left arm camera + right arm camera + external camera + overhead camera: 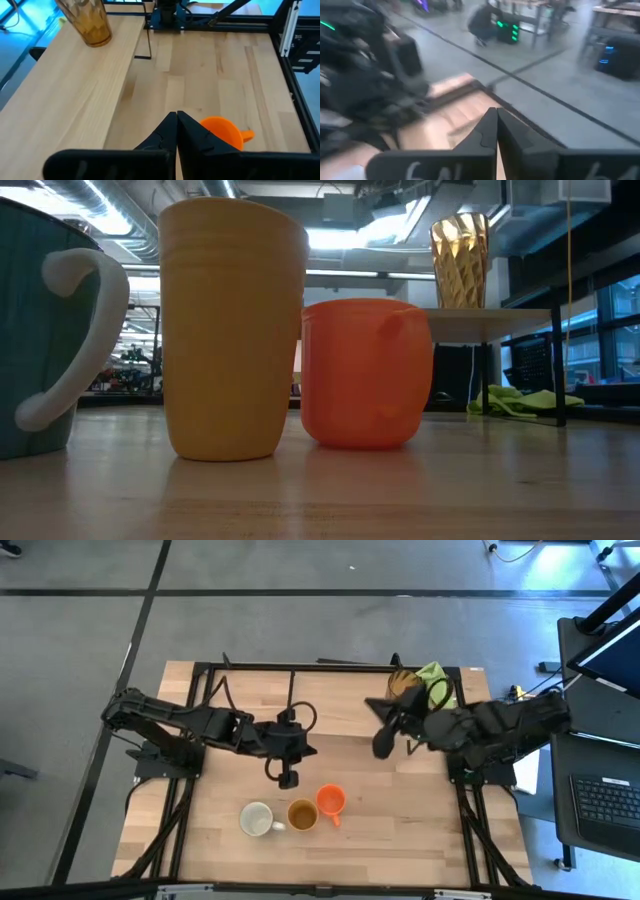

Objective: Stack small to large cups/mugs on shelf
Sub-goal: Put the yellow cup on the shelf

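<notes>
Tan-yellow mug stands upright beside orange cup

High cam overhead; low cam table-level, near orange cup.

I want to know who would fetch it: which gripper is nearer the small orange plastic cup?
Left. The shut left gripper hangs just behind the small orange plastic cup; the shut right gripper is farther off.

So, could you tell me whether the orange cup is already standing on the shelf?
No: in the high view the orange cup stands on the tabletop beside the tan-yellow mug, while only the amber tumbler is on the shelf.
</notes>
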Robot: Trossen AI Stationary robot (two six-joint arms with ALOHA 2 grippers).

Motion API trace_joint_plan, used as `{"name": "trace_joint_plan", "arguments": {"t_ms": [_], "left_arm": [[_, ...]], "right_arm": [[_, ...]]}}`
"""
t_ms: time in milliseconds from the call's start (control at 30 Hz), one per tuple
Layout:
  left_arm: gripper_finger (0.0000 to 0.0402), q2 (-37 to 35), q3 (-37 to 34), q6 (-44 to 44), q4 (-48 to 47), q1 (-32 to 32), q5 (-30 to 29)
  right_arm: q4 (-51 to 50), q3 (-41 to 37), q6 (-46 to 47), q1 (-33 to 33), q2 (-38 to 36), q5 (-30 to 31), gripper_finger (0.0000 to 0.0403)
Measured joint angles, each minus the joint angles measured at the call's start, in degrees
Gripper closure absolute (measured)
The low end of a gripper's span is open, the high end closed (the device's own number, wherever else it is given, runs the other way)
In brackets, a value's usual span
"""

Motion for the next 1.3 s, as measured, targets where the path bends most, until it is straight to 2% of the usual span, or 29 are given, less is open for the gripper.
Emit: {"name": "trace_joint_plan", "arguments": {"t_ms": [133, 267, 333, 433, 600, 733, 900, 1067, 1200, 1300], "left_arm": [[0.0392, 0.0, 0.0, 0.04, 0.01, 0.37, 0.0], [0.0389, 0.02, 0.0, 0.71, 0.51, 1.33, -0.07], [0.0391, 0.02, 0.0, 1.46, 0.41, 2.03, -0.32], [0.0397, 0.02, 0.0, 1.63, -1.69, 2.68, -0.37], [0.0398, 0.07, 0.0, -1.97, -11.09, 1.02, -0.44], [0.0391, 0.07, 0.0, -5.15, -14.76, -1.3, -1.55], [0.0395, 0.07, 0.0, -11.04, -15.62, -3.5, 2.9], [0.0399, 0.07, 0.0, -20.75, -17.84, -5.86, 6.94], [0.0388, 0.05, -2.24, -26.39, -17.41, -8.09, 6.46], [0.0376, 0.09, -5.78, -30.13, -17.38, -9.6, 4.81]], "right_arm": [[-11.92, 5.16, 0.84, -4.43, 0.11, -3.26, 0.0382], [-13.05, 7.51, -3.43, -9.26, 1.4, -12.22, 0.0368], [-12.3, 8.8, -5.0, -10.15, 2.68, -14.83, 0.036], [-12.16, 10.01, -5.68, -9.24, 4.87, -16.08, 0.035], [-13.92, 9.61, 2.16, -5.48, 7.89, -21.52, 0.0334], [-15.83, 9.57, 6.75, -2.06, 11.76, -21.62, 0.0327], [-16.25, 9.54, 11.13, -1.12, 16.6, -27.15, 0.0328], [-16.24, 9.48, 13.15, -1.13, 19.23, -27.95, 0.0328], [-15.24, 9.48, 14.78, -0.07, 18.65, -25.48, 0.0326], [-13.76, 9.5, 15.33, 1.08, 16.56, -23.39, 0.031]]}}
